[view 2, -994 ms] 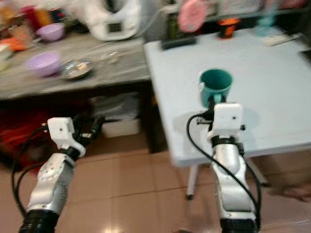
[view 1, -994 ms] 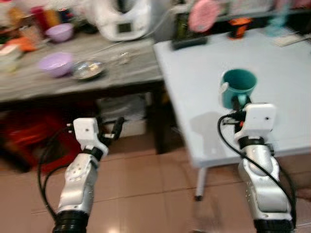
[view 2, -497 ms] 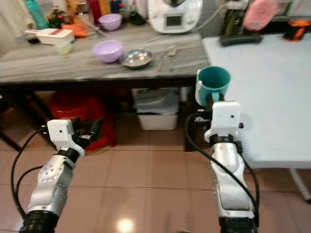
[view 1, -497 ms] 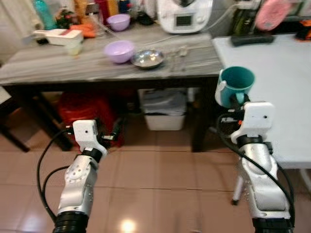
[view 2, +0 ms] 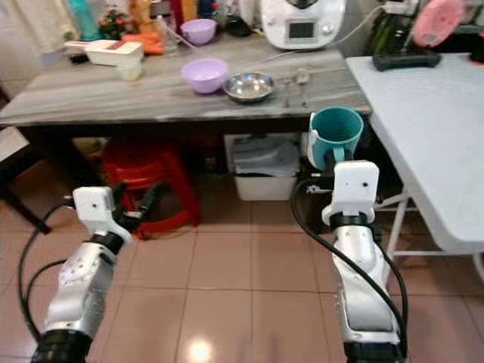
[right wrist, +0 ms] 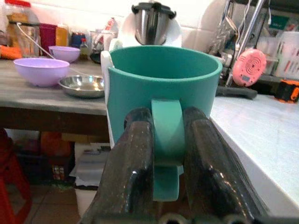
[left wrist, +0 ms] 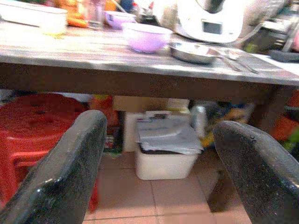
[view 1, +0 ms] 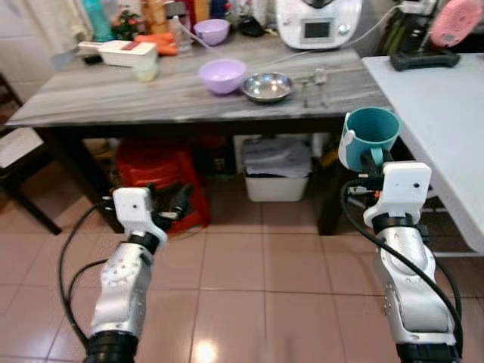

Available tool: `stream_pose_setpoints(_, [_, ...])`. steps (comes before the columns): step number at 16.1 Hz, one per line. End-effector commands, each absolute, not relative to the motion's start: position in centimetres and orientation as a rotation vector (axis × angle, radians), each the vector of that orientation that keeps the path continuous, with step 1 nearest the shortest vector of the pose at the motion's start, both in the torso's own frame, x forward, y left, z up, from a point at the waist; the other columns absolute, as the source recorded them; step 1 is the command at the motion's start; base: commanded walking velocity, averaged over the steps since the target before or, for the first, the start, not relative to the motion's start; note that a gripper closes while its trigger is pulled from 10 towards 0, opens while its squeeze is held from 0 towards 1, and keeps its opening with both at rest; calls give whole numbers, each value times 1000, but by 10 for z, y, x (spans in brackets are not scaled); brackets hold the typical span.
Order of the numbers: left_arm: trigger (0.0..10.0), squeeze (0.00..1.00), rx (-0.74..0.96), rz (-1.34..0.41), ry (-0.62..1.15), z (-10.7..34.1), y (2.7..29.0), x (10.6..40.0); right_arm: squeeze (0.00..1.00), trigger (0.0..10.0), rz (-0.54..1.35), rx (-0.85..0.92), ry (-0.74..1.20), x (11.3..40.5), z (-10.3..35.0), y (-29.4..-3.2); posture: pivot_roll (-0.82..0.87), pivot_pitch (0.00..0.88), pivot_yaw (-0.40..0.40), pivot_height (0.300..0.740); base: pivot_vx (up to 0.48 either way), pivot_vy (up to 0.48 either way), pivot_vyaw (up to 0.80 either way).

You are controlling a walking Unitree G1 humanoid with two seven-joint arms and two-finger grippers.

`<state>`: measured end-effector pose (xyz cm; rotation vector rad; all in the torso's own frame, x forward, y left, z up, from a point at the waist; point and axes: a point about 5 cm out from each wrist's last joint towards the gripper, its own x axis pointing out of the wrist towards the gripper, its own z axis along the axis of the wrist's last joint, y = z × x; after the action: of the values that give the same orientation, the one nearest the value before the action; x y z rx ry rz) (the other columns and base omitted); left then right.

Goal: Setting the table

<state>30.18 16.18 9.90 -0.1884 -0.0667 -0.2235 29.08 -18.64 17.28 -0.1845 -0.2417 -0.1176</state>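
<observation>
My right gripper (view 1: 370,160) is shut on the handle of an upright teal mug (view 1: 369,135), held in the air beside the corner of the grey wooden table (view 1: 113,94). The right wrist view has both black fingers (right wrist: 133,163) clamped on the mug's (right wrist: 163,93) handle. On that table stand a lilac bowl (view 1: 222,75), a steel bowl (view 1: 267,85) and some cutlery (view 1: 311,83). The pale blue table (view 1: 446,106) lies at the right. My left gripper (view 1: 168,204) is open and empty, a little above table height in front of a red stool (view 1: 155,170).
A white kitchen machine (view 1: 318,21), a second lilac bowl (view 1: 211,30), a white box (view 1: 127,51), a cup and bottles crowd the back of the wooden table. A white bin (view 1: 277,170) sits under it. A dark chair (view 1: 19,166) is at the left. Tiled floor lies below.
The camera has swung left, so the wooden table now sits centre and the blue table has slid to the right edge. Both arms keep their pose; the mug stays gripped.
</observation>
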Motion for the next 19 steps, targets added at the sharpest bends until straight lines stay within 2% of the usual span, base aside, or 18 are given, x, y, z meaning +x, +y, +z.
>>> stream_pose_setpoints(1, [10000,0,-185,-233,-79,102,162,302,0,10000,-123,-188,-284,288,182,-188,-127,75,79,740,266,0,0])
stream_pose_setpoints(6, [10000,0,-190,-248,-79,102,161,302,0,10000,-121,-188,-286,288,182,-188,-127,76,82,740,319,0,650])
stream_pose_setpoints(16, [10000,0,-201,-276,-81,103,154,300,0,10000,-125,-172,-265,286,177,-189,-129,76,86,740,359,0,0])
stream_pose_setpoints(19, [10000,0,-202,-280,-80,103,154,299,0,10000,-127,-171,-263,287,177,-189,-129,76,86,740,359,0,-694])
